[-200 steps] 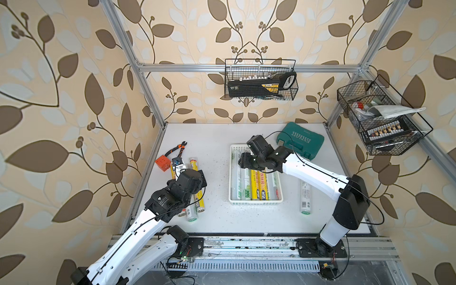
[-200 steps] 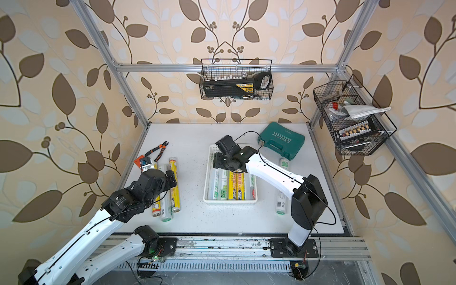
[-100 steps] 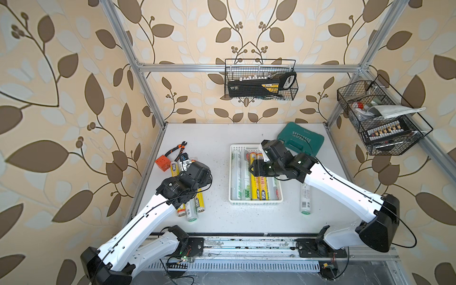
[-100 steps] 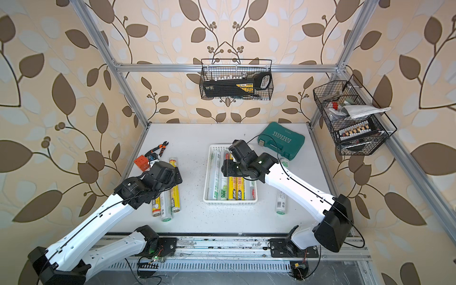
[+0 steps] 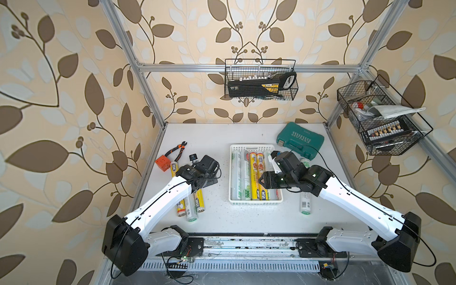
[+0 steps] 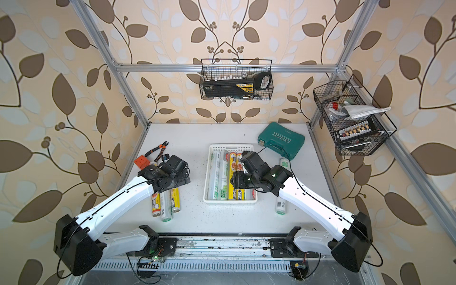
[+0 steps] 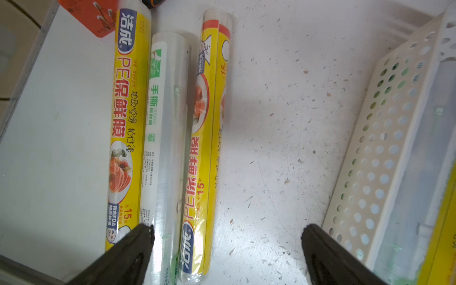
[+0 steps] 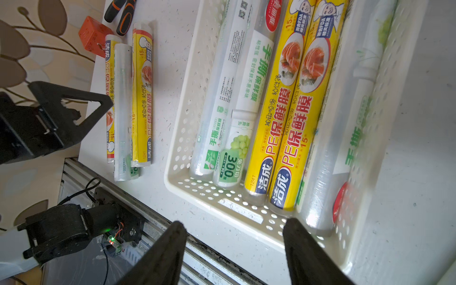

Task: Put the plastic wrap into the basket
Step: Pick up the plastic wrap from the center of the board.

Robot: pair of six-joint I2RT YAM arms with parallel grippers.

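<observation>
Plastic wrap: at least five long slender rolls of plastic wrap, some yellow-labelled and some clear with green print, lie side by side in the shallow white perforated plastic basket. Their long axes follow the basket's length, pointing from the front rail toward the back wall. The exact count is uncertain (the rolls along the right wall blur together in the right wrist view, and the right arm covers that side in both top views).

Outside the basket: three more rolls, yellow, clear, yellow, lie touching on the white tabletop to the left, parallel to the basket. The left arm hides their middle from above. One clear roll with green print lies just right of the basket on the same heading, its middle under the right arm.

Right gripper: above the basket's right front part, fingers apart, nothing between them.
Left gripper: above the three left rolls, fingers spread wide, gripping nothing.

Further out: an orange block and orange-handled pliers sit by the left rolls. A teal plastic tool case lies behind the basket's right corner.
</observation>
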